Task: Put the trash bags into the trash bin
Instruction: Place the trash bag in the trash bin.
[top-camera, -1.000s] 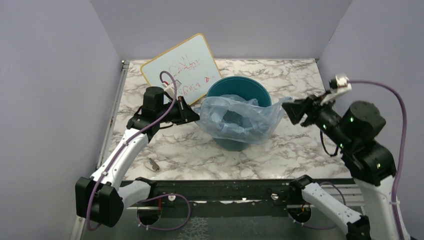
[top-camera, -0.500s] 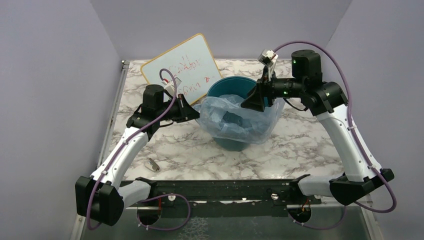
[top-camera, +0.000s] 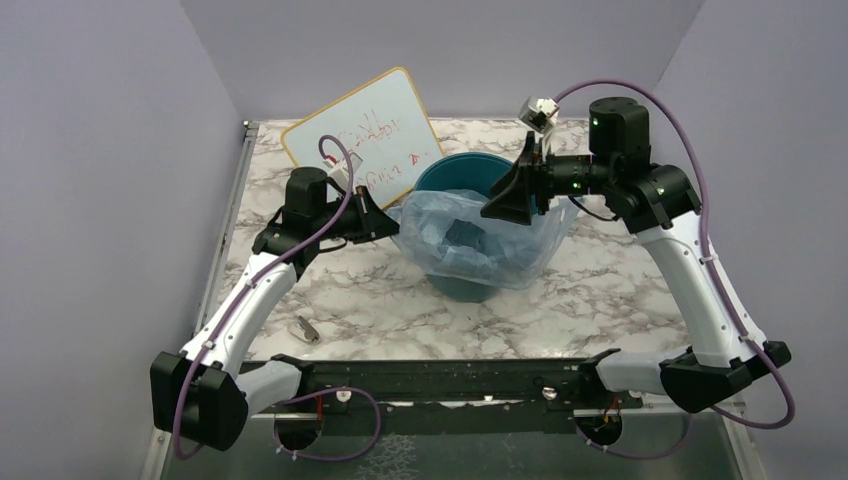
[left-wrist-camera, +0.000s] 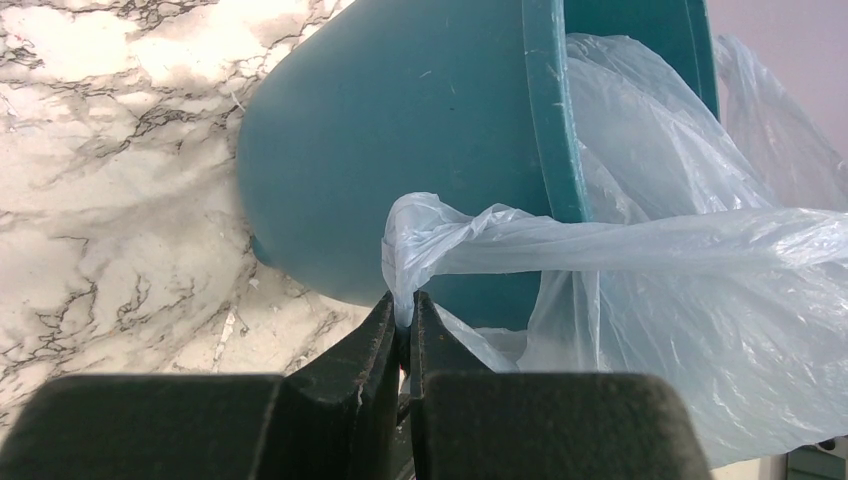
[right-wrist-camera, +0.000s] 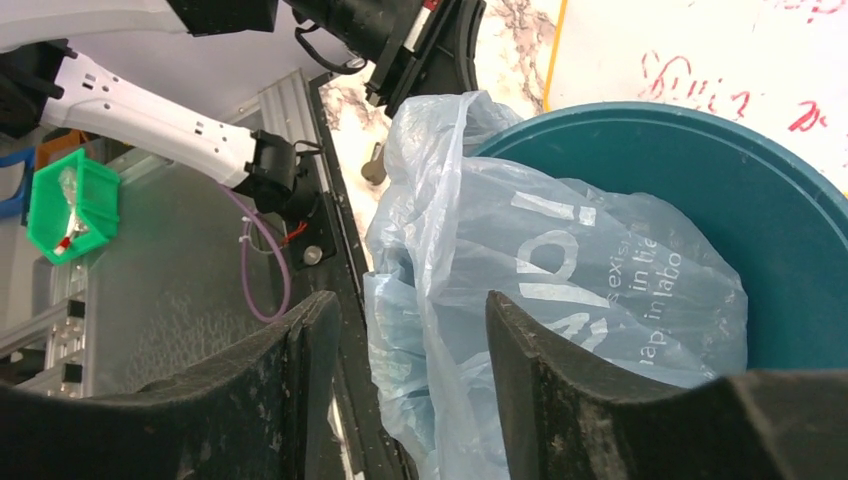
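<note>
The teal trash bin (top-camera: 520, 178) stands mid-table. The pale-blue trash bag (top-camera: 470, 245) drapes over its near rim, part inside, part hanging down the front. My left gripper (top-camera: 392, 229) is shut on the bag's left edge, beside the bin's left wall. In the left wrist view the gripper (left-wrist-camera: 403, 308) pinches a twisted corner of the bag (left-wrist-camera: 640, 240) against the bin (left-wrist-camera: 400, 150). My right gripper (top-camera: 500, 208) is open above the bin's mouth. In the right wrist view the gripper (right-wrist-camera: 412, 350) straddles a fold of the bag (right-wrist-camera: 520, 260) over the bin (right-wrist-camera: 760, 220) without closing on it.
A whiteboard (top-camera: 362, 140) with red writing leans behind the bin on the left. A small grey object (top-camera: 305, 328) lies on the marble near the left arm. A metal rail (top-camera: 450, 372) runs along the table's near edge. Purple walls enclose the table.
My right arm swung from the far right in over the bin, its open gripper now above the bag. The left gripper kept its hold and the bag's right side shifted slightly.
</note>
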